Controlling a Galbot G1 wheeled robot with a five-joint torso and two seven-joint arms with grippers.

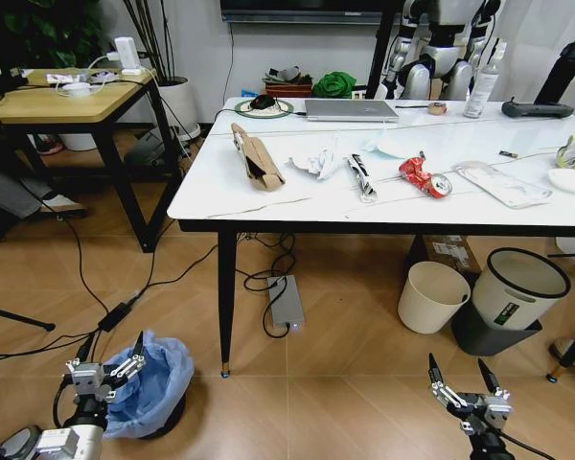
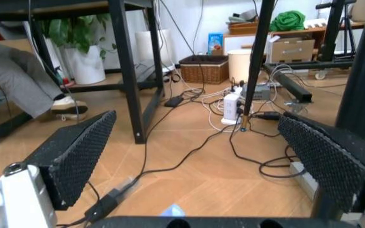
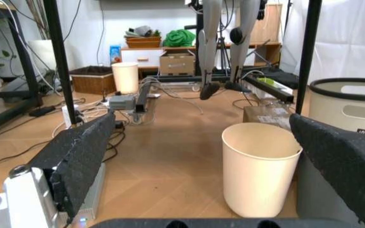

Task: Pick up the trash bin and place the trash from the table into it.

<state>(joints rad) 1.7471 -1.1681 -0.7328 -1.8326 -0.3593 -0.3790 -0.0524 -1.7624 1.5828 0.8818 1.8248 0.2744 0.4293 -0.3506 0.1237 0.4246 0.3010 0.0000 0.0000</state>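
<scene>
Bin still on the floor, litter still on the table: the task has barely begun.

The large white marble-look table with slim black legs (image 1: 297,206) carries all the trash: a flattened brown cardboard box (image 1: 255,156), crumpled white paper (image 1: 318,162) and a crushed red can (image 1: 424,176), none of it binned. The small round dark trash bin lined with a puffy light-blue plastic bag (image 1: 156,379) stands on the wooden floor by the table leg, not lifted. The left gripper (image 1: 103,369) hangs low at the bag's edge, jaws spread wide and holding nothing; whether it touches the bag is unclear. The right gripper (image 1: 465,379) is low near the floor, jaws apart and empty.
</scene>
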